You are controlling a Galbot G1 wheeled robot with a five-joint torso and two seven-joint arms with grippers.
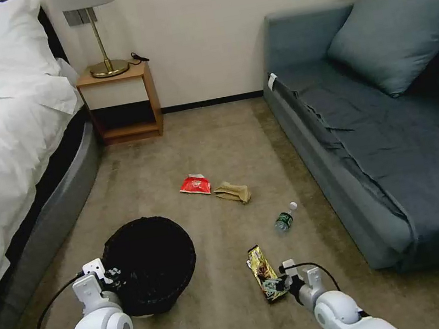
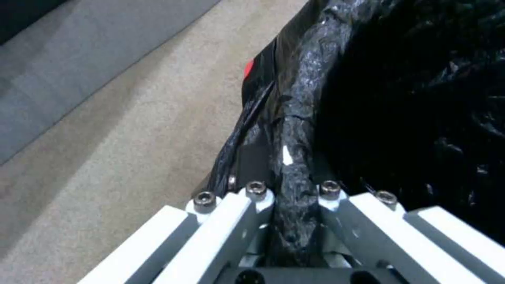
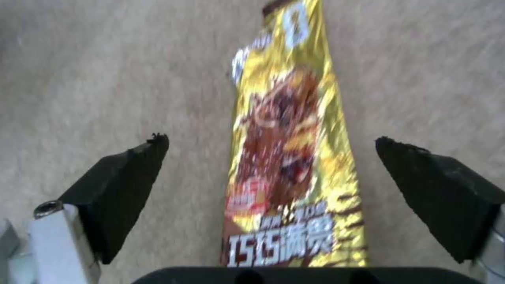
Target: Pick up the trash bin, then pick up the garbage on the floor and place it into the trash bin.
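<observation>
The trash bin (image 1: pixel 152 264), lined with a crinkly black bag, stands on the carpet at the lower left. My left gripper (image 1: pixel 112 276) is shut on its left rim; in the left wrist view the gripper (image 2: pixel 289 189) pinches the bag-covered rim (image 2: pixel 300 118). My right gripper (image 1: pixel 280 284) is low over the floor and open, its black fingertips (image 3: pixel 137 157) straddling the near end of the long yellow-brown snack wrapper (image 1: pixel 262 271) (image 3: pixel 289 157) without touching it. Farther off lie a red-white packet (image 1: pixel 195 185), crumpled tan paper (image 1: pixel 233 192) and a small clear bottle (image 1: pixel 285 218).
A white bed (image 1: pixel 6 153) runs along the left, with a wooden nightstand (image 1: pixel 121 102) and lamp (image 1: pixel 99 33) at the back wall. A blue-grey sofa (image 1: pixel 392 131) lines the right. Open carpet lies between them.
</observation>
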